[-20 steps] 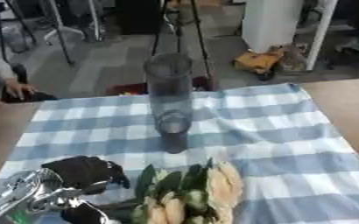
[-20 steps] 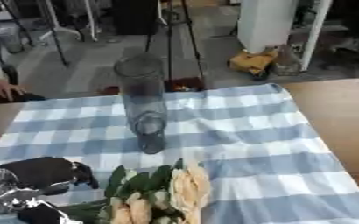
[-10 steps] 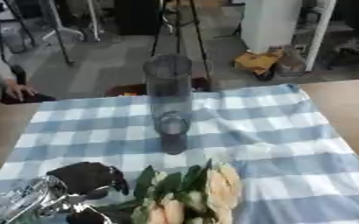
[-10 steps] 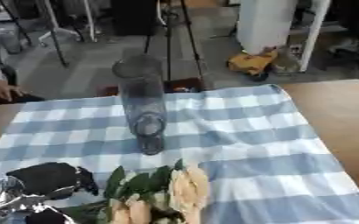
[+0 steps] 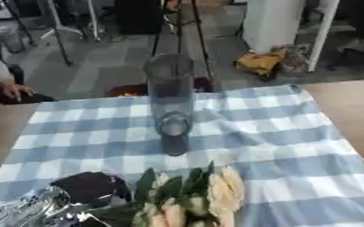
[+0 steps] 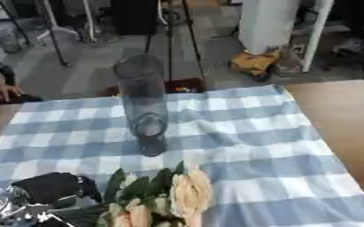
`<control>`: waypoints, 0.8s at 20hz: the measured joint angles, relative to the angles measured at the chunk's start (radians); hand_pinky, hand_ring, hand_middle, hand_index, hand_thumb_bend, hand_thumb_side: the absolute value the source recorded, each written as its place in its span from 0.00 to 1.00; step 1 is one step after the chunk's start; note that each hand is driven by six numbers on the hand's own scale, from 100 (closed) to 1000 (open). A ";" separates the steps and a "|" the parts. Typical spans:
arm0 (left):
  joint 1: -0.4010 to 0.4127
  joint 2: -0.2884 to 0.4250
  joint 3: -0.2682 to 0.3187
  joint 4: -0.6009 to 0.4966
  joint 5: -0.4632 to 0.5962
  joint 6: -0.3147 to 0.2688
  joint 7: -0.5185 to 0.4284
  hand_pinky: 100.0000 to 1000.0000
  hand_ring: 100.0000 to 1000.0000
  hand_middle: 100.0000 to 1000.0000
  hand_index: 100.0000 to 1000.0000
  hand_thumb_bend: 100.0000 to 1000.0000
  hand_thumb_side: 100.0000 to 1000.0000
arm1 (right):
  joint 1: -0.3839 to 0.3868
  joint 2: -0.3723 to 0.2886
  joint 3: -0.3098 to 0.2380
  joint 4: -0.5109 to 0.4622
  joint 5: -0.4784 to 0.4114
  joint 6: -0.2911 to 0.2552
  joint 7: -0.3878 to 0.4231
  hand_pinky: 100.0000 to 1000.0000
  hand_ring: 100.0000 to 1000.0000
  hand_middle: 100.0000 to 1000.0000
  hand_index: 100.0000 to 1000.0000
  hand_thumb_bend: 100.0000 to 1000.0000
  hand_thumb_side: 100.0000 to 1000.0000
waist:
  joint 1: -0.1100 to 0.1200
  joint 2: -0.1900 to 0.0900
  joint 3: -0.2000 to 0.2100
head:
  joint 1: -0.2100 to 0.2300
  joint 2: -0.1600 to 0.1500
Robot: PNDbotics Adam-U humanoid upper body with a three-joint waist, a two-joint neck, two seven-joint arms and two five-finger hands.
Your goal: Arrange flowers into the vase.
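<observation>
Your left hand (image 5: pixel 57 206) is still open, lowering round the flowers' stems at the table's near edge — the vase (image 5: pixel 169 104) stands empty mid-cloth, so nothing is placed yet — the right hand is unseen.

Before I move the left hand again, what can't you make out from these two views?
- Left hand: cut off by the lower left corner in both views; its grip cannot be read.
- Flowers: stems run left between the left hand's fingers and thumb, so their ends are hidden.
- Right hand: only a dark sliver shows at the right eye view's right edge; unsure it is the hand.
- Glass vase: contents blurred; stands upright on the checked cloth.
</observation>
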 measured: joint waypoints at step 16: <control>0.018 -0.036 0.003 0.056 -0.082 -0.017 0.059 0.47 0.74 0.79 0.89 0.16 0.65 | 0.006 0.008 0.000 0.000 -0.005 0.000 0.000 0.77 0.76 0.70 0.83 0.00 0.93 | 0.000 0.001 -0.003 | 0.007 -0.010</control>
